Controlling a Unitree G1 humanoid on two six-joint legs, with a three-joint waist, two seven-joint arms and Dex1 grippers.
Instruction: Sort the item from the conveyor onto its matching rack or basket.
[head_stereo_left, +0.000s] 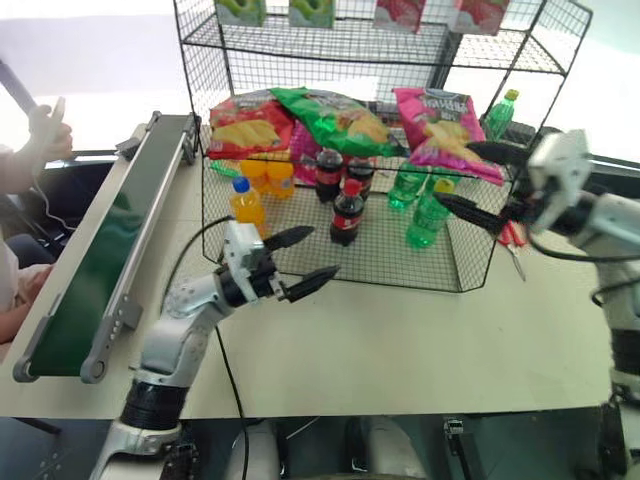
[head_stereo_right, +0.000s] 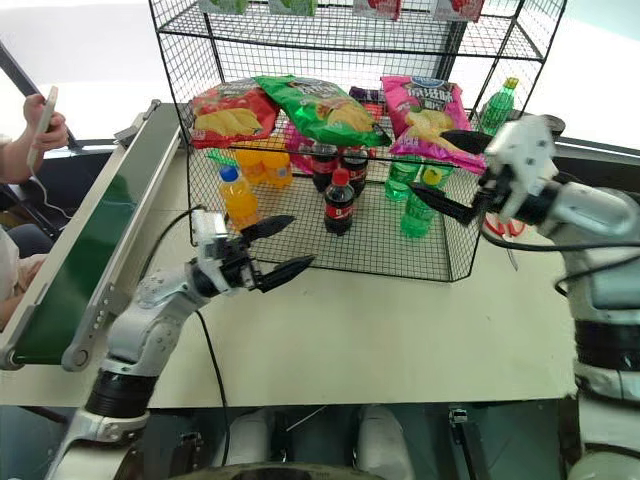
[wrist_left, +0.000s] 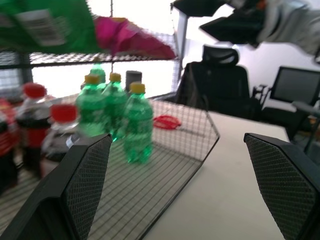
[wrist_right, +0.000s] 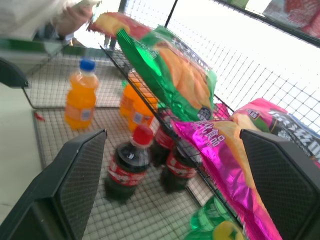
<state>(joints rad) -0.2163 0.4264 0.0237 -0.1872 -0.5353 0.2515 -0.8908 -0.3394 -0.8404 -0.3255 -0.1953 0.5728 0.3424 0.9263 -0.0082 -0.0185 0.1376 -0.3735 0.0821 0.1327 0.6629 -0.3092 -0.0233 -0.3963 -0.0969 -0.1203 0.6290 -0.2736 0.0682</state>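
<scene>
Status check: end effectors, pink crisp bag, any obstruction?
Left end effector open, empty. Right end effector open, empty. Pink crisp bag lying on rack shelf beside green crisp bag. No obstruction.

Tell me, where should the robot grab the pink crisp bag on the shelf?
Probably the lower edge of the pink crisp bag, which overhangs the front of the middle shelf. Come from the front with open fingers, one above and one below, since the flat bag lies tilted and the green crisp bag crowds its left side.
</scene>
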